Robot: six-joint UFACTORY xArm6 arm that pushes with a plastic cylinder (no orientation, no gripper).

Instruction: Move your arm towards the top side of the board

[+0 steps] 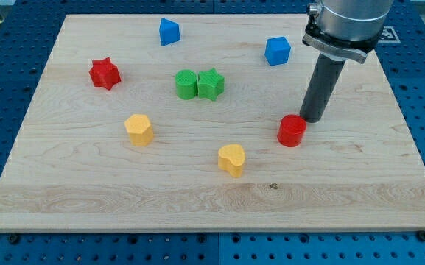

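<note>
My tip (312,118) rests on the wooden board (87,184) at the view's right, just above and right of a red cylinder (292,131), close to it or touching it. The dark rod rises to the arm's grey flange at the view's top right. A blue cube (277,51) lies up and left of the tip. A blue pointed block (169,32) sits near the top edge.
A green cylinder (186,84) and a green star (211,84) touch side by side at the centre. A red star (104,73) is at the left. A yellow hexagon block (138,129) and a yellow heart (232,159) lie lower down.
</note>
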